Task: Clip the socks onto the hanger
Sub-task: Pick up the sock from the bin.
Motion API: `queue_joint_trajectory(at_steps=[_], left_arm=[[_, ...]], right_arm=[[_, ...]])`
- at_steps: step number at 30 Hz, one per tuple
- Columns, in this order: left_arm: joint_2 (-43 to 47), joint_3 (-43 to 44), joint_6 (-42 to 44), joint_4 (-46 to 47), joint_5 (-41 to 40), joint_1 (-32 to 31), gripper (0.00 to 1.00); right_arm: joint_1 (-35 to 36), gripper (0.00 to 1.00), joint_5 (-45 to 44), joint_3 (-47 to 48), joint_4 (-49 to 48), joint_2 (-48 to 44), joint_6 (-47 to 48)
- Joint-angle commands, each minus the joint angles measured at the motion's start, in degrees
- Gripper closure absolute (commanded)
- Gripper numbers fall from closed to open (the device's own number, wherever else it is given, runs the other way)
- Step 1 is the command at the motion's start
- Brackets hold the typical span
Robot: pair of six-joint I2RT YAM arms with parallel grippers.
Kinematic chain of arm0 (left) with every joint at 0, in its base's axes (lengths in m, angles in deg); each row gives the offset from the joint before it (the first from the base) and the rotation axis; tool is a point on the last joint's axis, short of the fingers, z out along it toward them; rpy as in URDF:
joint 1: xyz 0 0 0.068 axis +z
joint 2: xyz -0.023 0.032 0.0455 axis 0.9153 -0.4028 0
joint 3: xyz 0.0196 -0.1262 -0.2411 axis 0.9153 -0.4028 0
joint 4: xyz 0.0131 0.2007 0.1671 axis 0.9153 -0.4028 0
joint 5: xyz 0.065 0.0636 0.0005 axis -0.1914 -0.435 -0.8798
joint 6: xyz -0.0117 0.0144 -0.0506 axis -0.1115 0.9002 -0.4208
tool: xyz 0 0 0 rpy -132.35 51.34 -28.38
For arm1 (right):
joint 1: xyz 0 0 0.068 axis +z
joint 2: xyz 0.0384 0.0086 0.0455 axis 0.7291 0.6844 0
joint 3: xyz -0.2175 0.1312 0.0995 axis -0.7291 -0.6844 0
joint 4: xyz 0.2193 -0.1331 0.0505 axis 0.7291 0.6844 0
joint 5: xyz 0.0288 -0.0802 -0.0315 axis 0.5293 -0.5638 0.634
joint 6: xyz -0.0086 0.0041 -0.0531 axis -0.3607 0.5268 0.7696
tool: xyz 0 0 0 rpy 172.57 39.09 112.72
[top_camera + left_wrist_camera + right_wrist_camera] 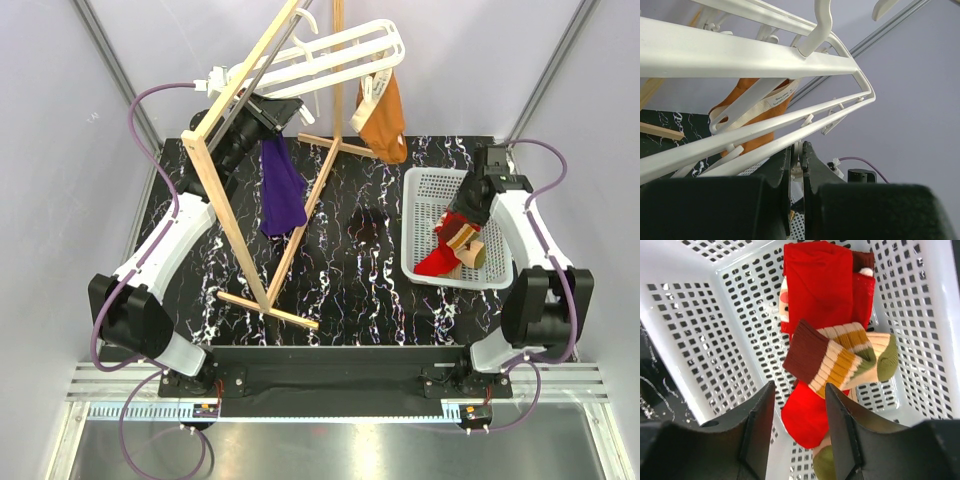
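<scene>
right gripper (799,388) hung released over overlapping socks (832,360) in basket (695,320), 3 o'clock | left gripper (801,156) clenched by hanger (740,55), 12 o'clock, grasp unclear | risk: both socks could lift together

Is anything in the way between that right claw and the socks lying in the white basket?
Nothing visible. The right gripper hangs over the open-topped basket with its jaws apart. The striped sock lies right below it, uncovered, on top of the red sock. The basket's walls stand around the socks, not across the way down.
</scene>
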Motion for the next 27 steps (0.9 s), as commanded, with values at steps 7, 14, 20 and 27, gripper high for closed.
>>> queue_joint_trajectory(at_steps=[7,14,20,27], left_arm=[[0.41,-1.20,0.01,-0.03,2.86,-0.36,1.00],[0.32,-1.20,-0.08,-0.03,3.12,-0.36,1.00],[0.50,-1.20,0.10,-0.21,3.03,-0.36,1.00],[0.41,-1.29,0.01,-0.12,3.12,-0.36,1.00]], right_arm=[[0.55,0.49,-7.56,-0.49,-2.08,7.02,0.22],[0.46,0.55,-8.00,-2.60,-5.78,11.84,-0.22],[0.55,0.70,-6.95,-4.09,-7.71,13.36,-0.84],[0.55,0.93,-7.04,-4.62,-7.80,12.30,0.39]])
